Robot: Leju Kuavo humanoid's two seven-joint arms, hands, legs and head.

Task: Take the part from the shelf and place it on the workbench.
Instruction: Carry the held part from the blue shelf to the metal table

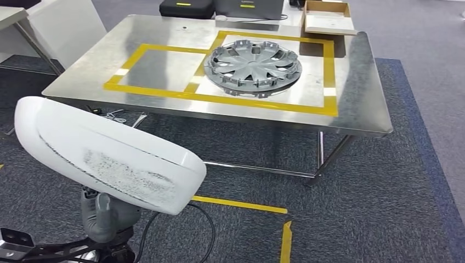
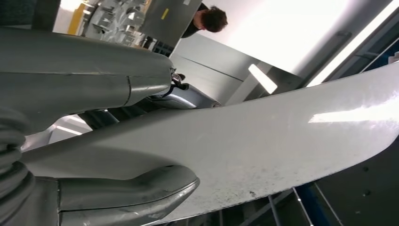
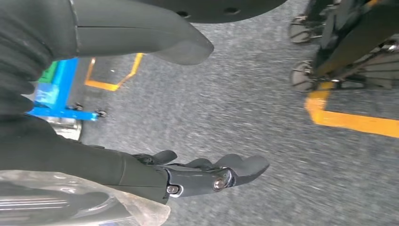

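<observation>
While left hand (image 2: 108, 141) grasps white part (image 1: 109, 153), free right hand (image 3: 207, 172) loose; surface (image 1: 356, 98) at 12 o'clock, hubcap (image 1: 253, 67) collision risk.

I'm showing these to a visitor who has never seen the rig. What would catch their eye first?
First the big white part, low on the left of the head view, gripped by the left hand and not yet over the workbench. Next the grey hubcap, lying on the bench inside the right-hand yellow tape frame. The right hand hangs over grey carpet, holding nothing.
</observation>
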